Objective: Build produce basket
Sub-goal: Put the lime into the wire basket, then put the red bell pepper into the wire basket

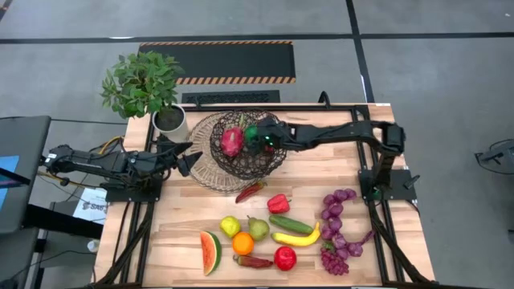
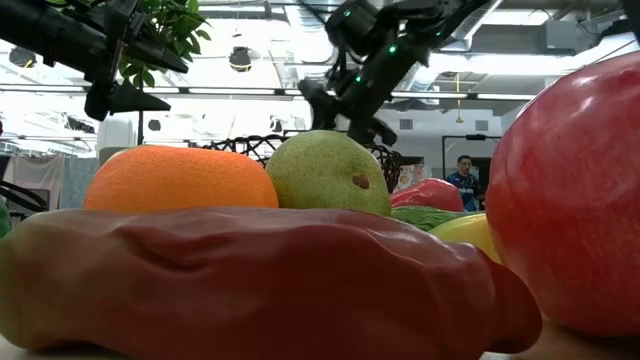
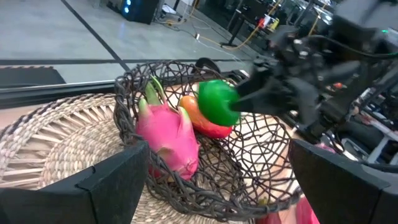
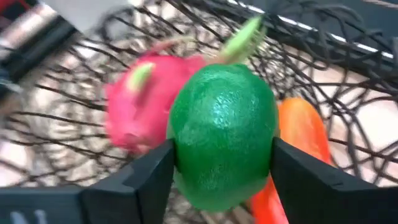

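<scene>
The right pincer (image 1: 259, 136) reaches over the dark wire basket (image 1: 273, 160) and grips a round green fruit (image 4: 222, 134), its two fingers (image 4: 149, 174) pressed against opposite sides of it. The right wrist view shows this grip closely: the green fruit sits between the fingers, above a pink dragon fruit (image 4: 143, 102) and an orange-red piece of produce (image 4: 301, 130) lying in the mesh. From above, the green fruit is only a small spot beside the dragon fruit (image 1: 232, 141), and the orange-red piece can barely be made out.

The left pincer (image 1: 190, 157) hovers near the basket's rim over the pale woven mat (image 1: 205, 172), its fingers spread wide and holding nothing. Its wrist view looks between those fingers (image 3: 106, 180) into the basket (image 3: 137, 124) and shows the dragon fruit (image 3: 168, 137), the green fruit (image 3: 217, 102) held by the right pincer (image 3: 249, 99), and the orange-red piece (image 3: 205, 123) beneath it.

On the tabletop (image 1: 185, 217) the remaining produce lies outside the basket: a watermelon slice (image 1: 210, 252), an orange (image 1: 242, 242), a pear (image 1: 258, 229), a banana (image 1: 297, 238), a red apple (image 1: 285, 258), a cucumber (image 1: 290, 224), red peppers (image 1: 278, 203) and purple grapes (image 1: 333, 233). A potted plant (image 1: 144, 84) stands beside the mat.

The low view shows both pincers raised above the produce, with a long red pepper (image 2: 260, 280) filling the foreground.
</scene>
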